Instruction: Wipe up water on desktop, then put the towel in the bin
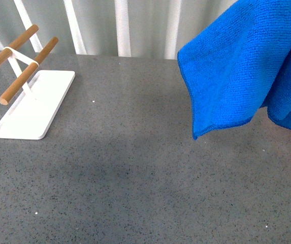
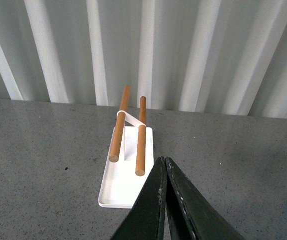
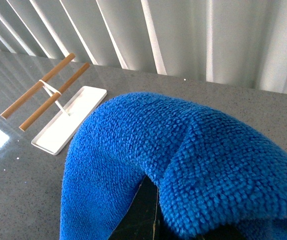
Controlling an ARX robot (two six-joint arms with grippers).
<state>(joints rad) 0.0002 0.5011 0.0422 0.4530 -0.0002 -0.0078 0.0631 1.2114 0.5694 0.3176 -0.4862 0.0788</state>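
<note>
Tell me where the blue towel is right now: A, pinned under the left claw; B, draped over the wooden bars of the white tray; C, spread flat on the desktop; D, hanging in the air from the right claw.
D: the towel hangs above the desktop, draped over the right claw, its lower corner dangling free.

One blue towel (image 1: 236, 66), one white tray (image 1: 38, 112), two wooden bars (image 1: 18, 83).

A large bright blue plush microfibre towel (image 3: 183, 165) fills the foreground of the frame, draped over the right gripper (image 3: 152, 220), whose dark jaws show pressed together beneath it. Behind it, on the speckled dark grey stone-like desktop (image 3: 13, 190), stands a flat white tray (image 3: 80, 112) carrying two wooden bars (image 3: 53, 98), before a pale ribbed wall (image 3: 183, 35).
</note>
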